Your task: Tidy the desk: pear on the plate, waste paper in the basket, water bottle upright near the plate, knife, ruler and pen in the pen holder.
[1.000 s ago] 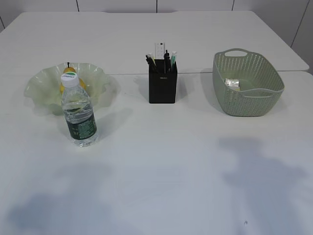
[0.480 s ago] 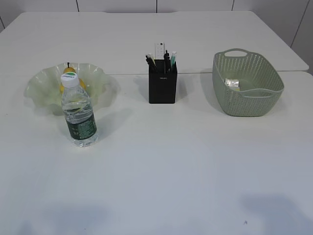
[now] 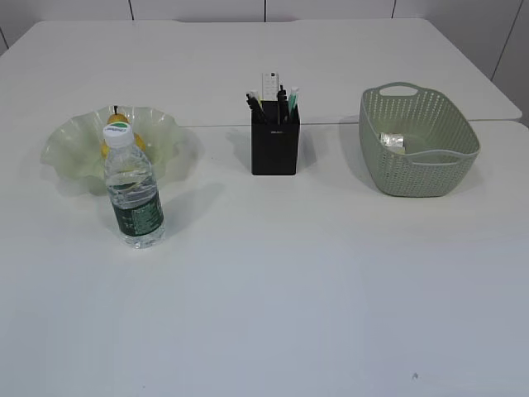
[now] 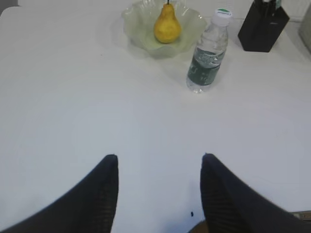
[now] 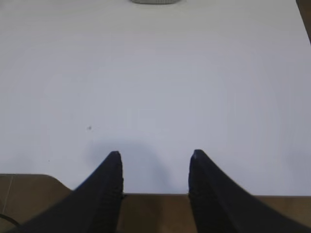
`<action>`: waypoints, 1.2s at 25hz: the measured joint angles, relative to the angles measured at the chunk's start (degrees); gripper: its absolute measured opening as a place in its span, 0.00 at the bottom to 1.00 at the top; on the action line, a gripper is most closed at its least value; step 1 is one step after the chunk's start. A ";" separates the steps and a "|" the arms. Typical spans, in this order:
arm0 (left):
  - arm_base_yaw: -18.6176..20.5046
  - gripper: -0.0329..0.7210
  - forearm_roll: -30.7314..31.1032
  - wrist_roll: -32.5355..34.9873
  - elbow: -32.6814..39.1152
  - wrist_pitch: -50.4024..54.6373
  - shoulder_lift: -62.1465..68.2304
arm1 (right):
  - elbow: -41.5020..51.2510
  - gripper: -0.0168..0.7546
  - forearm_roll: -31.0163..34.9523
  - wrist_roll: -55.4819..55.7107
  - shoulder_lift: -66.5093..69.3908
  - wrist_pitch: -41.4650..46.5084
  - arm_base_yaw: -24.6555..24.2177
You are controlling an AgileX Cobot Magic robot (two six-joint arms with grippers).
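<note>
On the desk (image 3: pixel 273 281) we see the pear (image 4: pixel 167 25) sitting in the plate (image 3: pixel 70 145) at ten o'clock. The water bottle (image 3: pixel 132 188) stands upright just in front of the plate, at about eight o'clock. The pen holder (image 3: pixel 274 147) at twelve o'clock holds the ruler (image 3: pixel 269 85) and several pens. The waste paper (image 3: pixel 393 141) lies inside the basket (image 3: pixel 430 165) at two o'clock. Our left gripper (image 4: pixel 158 158) and right gripper (image 5: pixel 154 154) both hang over bare tabletop, jaws parted and empty.
</note>
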 joint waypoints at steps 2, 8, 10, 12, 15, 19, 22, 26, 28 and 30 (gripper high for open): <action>0.00 0.55 -1.45 0.00 0.00 0.12 -0.99 | 0.00 0.46 -0.66 0.05 -2.80 0.11 0.00; 0.00 0.55 -2.43 0.00 -0.09 0.23 -1.39 | 0.00 0.46 -2.14 0.05 -12.11 0.61 0.00; 0.00 0.55 -2.43 0.00 -0.21 0.23 -1.51 | 0.00 0.46 -2.14 0.05 -14.05 0.71 0.00; 0.00 0.55 -2.32 0.00 -0.21 0.23 -2.05 | 0.00 0.46 -2.28 0.15 -14.30 0.85 0.00; 0.00 0.55 -0.17 0.00 0.24 0.34 -3.93 | 0.13 0.46 -2.28 0.29 -14.30 0.85 0.00; 0.00 0.55 3.12 0.00 2.72 0.32 -4.09 | 1.23 0.46 -2.28 0.29 -14.39 0.85 0.00; 0.00 0.55 3.76 0.00 5.04 0.32 -4.19 | 2.61 0.46 -2.28 0.29 -14.39 0.85 0.00; 0.00 0.55 3.78 0.00 8.71 -0.11 -4.18 | 4.57 0.46 -2.28 0.29 -14.39 0.85 0.00; 0.00 0.55 3.78 0.00 10.20 -1.05 -4.18 | 5.29 0.46 -2.43 0.29 -14.39 0.73 0.00; 0.00 0.55 3.78 0.00 10.90 -2.44 -4.18 | 5.60 0.46 -3.17 0.33 -14.39 0.34 0.00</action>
